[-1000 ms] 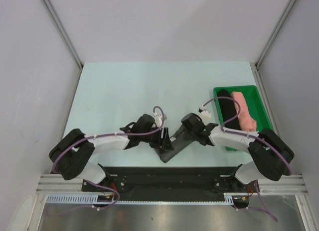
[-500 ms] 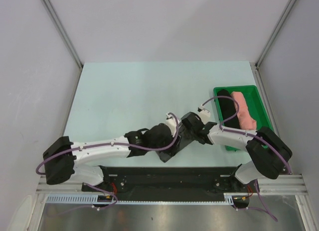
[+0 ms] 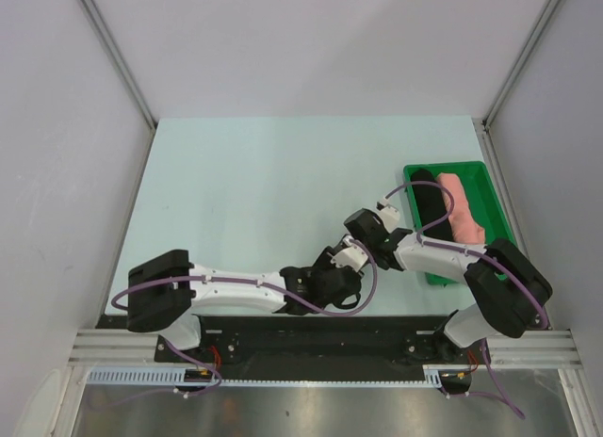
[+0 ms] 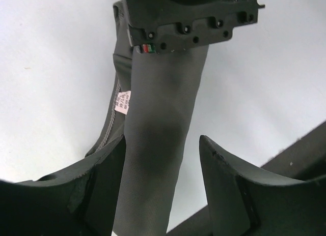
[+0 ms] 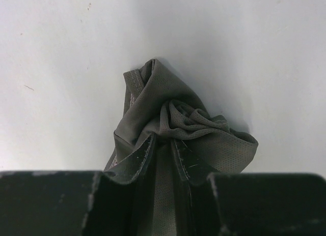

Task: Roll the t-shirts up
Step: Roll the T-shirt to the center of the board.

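The dark charcoal-grey rolled cloth t-shirt (image 4: 158, 119) is lying near the pale table's (image 3: 264, 173) six o'clock edge. The right jaws are clenching its bunched end and the left jaws are straddling it, released. Closing squarely across the roll should keep it tight.

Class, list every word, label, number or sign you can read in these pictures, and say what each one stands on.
White label on the dark grey t-shirt: reddish print, too small and blurred to read.
Red, green and white mark on the right end effector, seen in the left wrist view: no letters legible.
Nothing else bears text.
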Robot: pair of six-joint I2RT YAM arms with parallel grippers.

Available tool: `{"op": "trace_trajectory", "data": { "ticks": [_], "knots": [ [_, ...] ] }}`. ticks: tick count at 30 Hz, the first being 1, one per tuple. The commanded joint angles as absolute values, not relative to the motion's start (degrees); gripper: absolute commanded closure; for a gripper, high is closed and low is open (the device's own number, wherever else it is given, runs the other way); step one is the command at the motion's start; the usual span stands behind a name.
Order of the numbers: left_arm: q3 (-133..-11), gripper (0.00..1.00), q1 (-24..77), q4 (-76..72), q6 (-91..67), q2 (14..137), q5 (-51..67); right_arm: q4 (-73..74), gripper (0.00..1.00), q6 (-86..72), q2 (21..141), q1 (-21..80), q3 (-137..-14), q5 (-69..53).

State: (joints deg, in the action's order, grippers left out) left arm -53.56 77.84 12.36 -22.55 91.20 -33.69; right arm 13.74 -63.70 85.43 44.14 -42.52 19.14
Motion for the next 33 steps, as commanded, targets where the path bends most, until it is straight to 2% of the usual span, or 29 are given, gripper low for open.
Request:
{"op": "trace_trajectory", "data": {
  "ticks": [1,7,11,20,27,33],
  "knots": [
    [-54.23,0.38,78.84,10.29,-18.37,95.27,-33.84,16.7,0.78,-63.54,87.63,44.91,-42.71,19.07],
    [-49.94,0.48,78.75,6.42,-19.86,94.57,-30.76,16.52,0.78,-63.54,87.45,44.74,-42.71,18.55],
    [-46.59,0.48,78.84,4.49,-21.53,91.85,-30.94,16.35,0.78,-63.37,87.28,44.74,-42.63,18.46],
    [-42.81,0.44,78.93,3.34,-25.48,90.09,-30.85,16.17,0.78,-63.54,88.07,44.74,-42.71,17.93],
    [-42.19,0.35,78.75,4.92,-29.0,90.97,-32.87,16.08,0.76,-62.67,86.31,44.47,-42.71,17.49],
    [-39.91,0.34,77.87,2.9,-29.88,90.53,-30.85,16.96,0.74,-62.84,84.2,44.3,-42.71,17.23]
  ]
}}
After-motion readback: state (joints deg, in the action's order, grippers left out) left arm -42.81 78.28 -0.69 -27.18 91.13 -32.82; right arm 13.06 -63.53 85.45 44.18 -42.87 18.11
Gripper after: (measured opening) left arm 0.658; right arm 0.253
